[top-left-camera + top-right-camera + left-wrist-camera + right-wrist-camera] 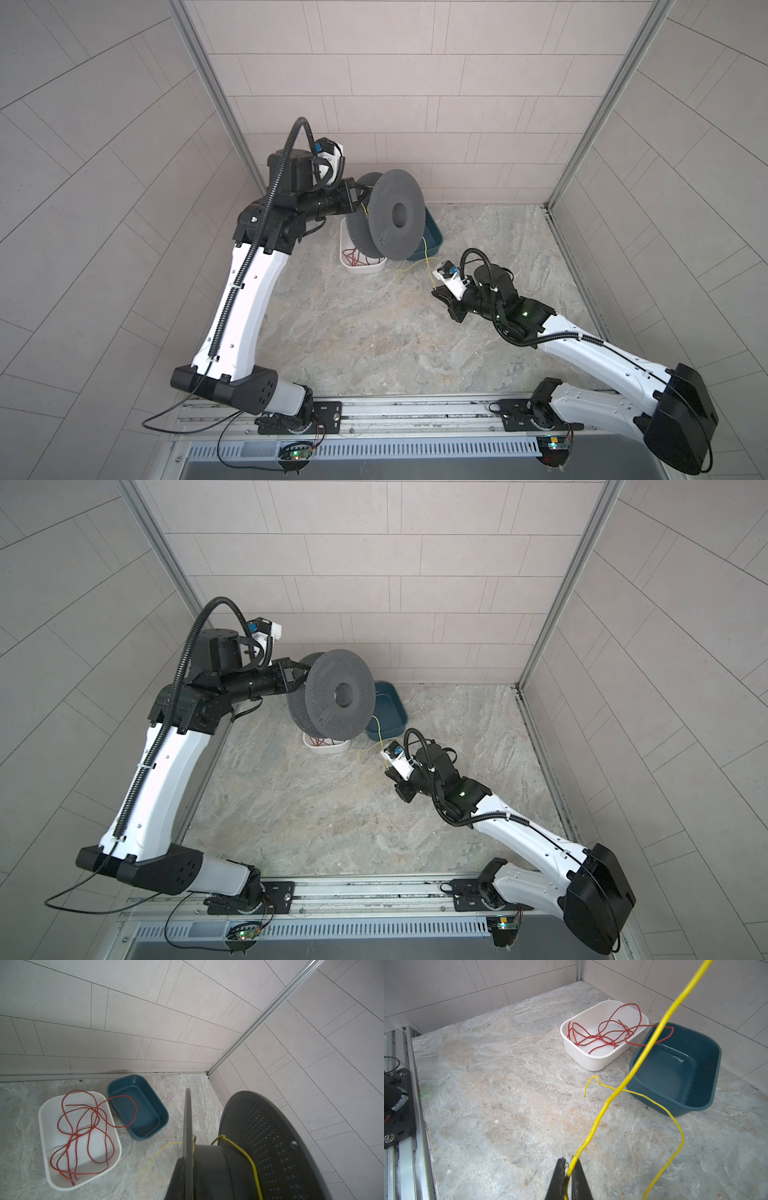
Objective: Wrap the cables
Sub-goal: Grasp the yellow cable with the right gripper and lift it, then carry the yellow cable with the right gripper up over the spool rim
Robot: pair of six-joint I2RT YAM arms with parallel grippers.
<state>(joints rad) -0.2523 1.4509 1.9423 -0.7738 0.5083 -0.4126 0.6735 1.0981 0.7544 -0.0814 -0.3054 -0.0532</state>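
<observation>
Grey tiled walls close in three sides of a marbled bench (374,332). In both top views my left gripper (360,195) is clamped on the back flange of a dark grey spool (395,216). The spool is held up near the middle of the far edge, with its hole facing the camera. Beneath it sits a white tray (365,269), partly hidden, with a blue tub (432,245) just beside it on the right. The yellow cable (427,266) drops from the spool past the tub's near rim to my right gripper (437,293). That gripper is low over the bench, right of centre and well apart from the spool.

From the left wrist I look along the spool (270,1147). The yellow cable (250,1159) crosses the hub between the flanges, and its loose tail lies on the bench. The grip itself is barely in shot. A red cable (83,1126) lies tangled in the tray (44,1109), with one loop reaching over into the tub (158,1105).

From the right wrist, the right gripper (569,1169) has its jaws drawn narrow, pinching the yellow cable (629,1080) between the tips. One stretch runs straight up out of shot. Another loops slack over the bench (508,1084) beside the tub (675,1105) and ends in a hook short of the tray (591,1064).
</observation>
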